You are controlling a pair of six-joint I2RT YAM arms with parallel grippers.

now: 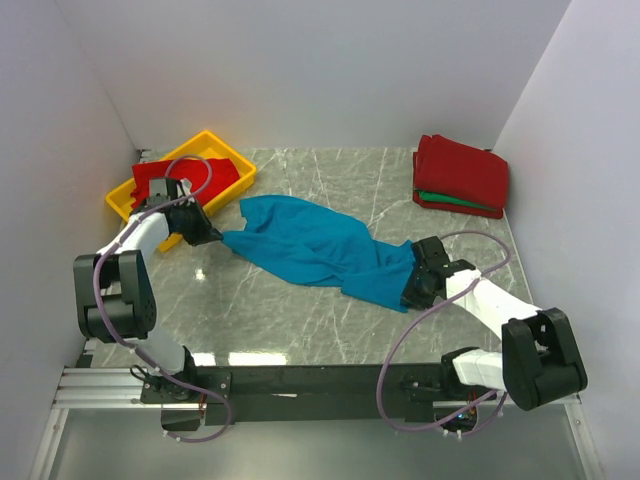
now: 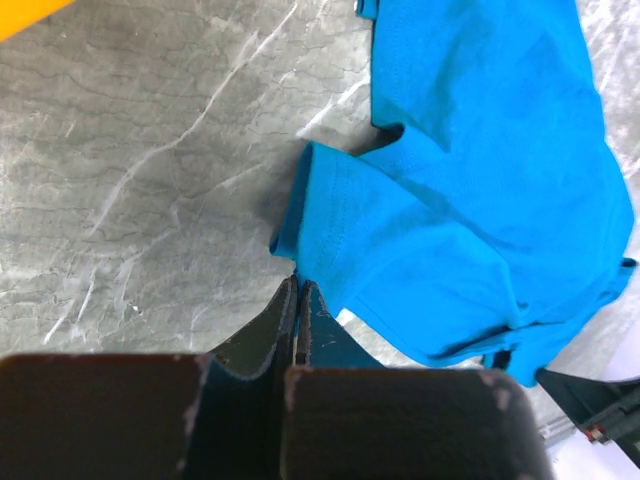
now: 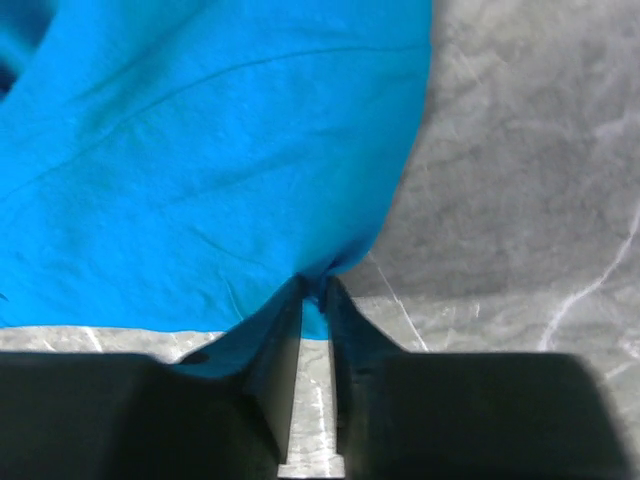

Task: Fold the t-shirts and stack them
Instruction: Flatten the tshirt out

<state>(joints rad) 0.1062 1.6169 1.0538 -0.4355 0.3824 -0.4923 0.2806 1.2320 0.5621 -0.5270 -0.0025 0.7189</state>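
Note:
A teal-blue t-shirt (image 1: 310, 245) lies stretched across the middle of the table between my two grippers. My left gripper (image 1: 212, 236) is shut on its left end; in the left wrist view the fingertips (image 2: 298, 285) pinch the hem of the teal cloth (image 2: 480, 180). My right gripper (image 1: 412, 292) is shut on its right end; in the right wrist view the jaws (image 3: 315, 285) pinch the edge of the teal cloth (image 3: 200, 150). A folded stack of red shirts (image 1: 462, 172) with a green one (image 1: 450, 201) between them sits at the back right. A red shirt (image 1: 185, 180) lies in the yellow tray.
A yellow plastic tray (image 1: 224, 146) stands at the back left, close to my left arm; a corner of it shows in the left wrist view (image 2: 25, 12). White walls close in the table on the left, back and right.

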